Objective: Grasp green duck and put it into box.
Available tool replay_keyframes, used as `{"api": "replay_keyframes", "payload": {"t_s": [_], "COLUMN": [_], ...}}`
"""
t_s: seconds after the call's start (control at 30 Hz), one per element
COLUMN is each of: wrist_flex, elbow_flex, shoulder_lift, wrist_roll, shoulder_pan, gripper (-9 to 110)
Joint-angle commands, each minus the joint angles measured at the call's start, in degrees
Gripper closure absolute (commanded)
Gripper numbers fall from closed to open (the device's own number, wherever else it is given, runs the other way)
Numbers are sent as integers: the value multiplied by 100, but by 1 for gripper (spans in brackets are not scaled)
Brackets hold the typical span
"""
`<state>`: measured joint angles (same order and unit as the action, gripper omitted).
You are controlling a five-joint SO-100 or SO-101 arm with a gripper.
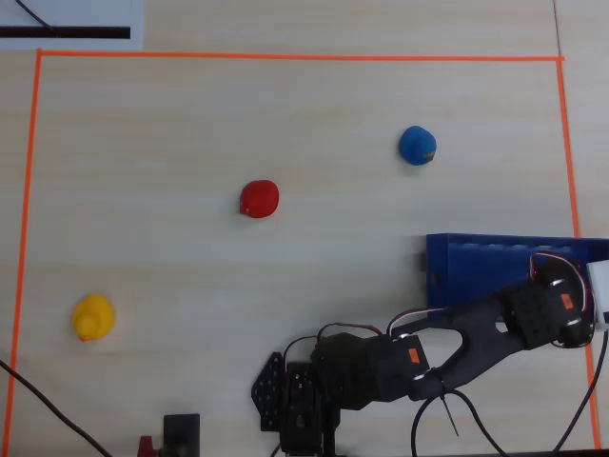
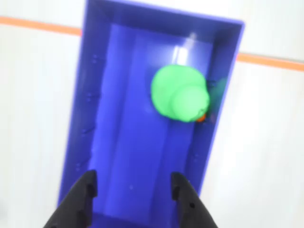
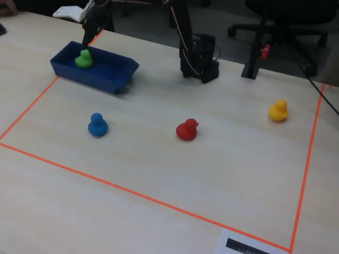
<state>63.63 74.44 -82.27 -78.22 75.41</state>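
Observation:
The green duck (image 2: 180,92) lies inside the dark-blue box (image 2: 78,118), near its far right wall in the wrist view, and nothing grips it. In the fixed view the duck (image 3: 83,58) sits at the left end of the box (image 3: 100,79). My gripper (image 2: 133,179) is open and empty, and hangs above the box's near part, apart from the duck. In the fixed view the gripper (image 3: 86,37) is just above the duck. In the overhead view the arm's end (image 1: 557,305) covers the right part of the box (image 1: 476,262) and hides the duck.
A blue duck (image 1: 417,145), a red duck (image 1: 259,199) and a yellow duck (image 1: 92,317) stand apart on the wooden table inside an orange tape border (image 1: 285,57). The arm's base (image 3: 198,58) stands at the table's edge. A white part of my arm shows behind the box.

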Motion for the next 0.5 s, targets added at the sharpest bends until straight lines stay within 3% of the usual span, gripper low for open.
{"api": "replay_keyframes", "payload": {"t_s": [0.0,0.07,0.23,0.47], "wrist_flex": [-378,-712,-958,-448], "elbow_flex": [536,1099,2268,4122], "shoulder_lift": [-1107,-1679,-3217,-5449], "wrist_roll": [53,123,580,686], "shoulder_pan": [-439,-835,-2276,-5537], "gripper": [90,101,101,101]}}
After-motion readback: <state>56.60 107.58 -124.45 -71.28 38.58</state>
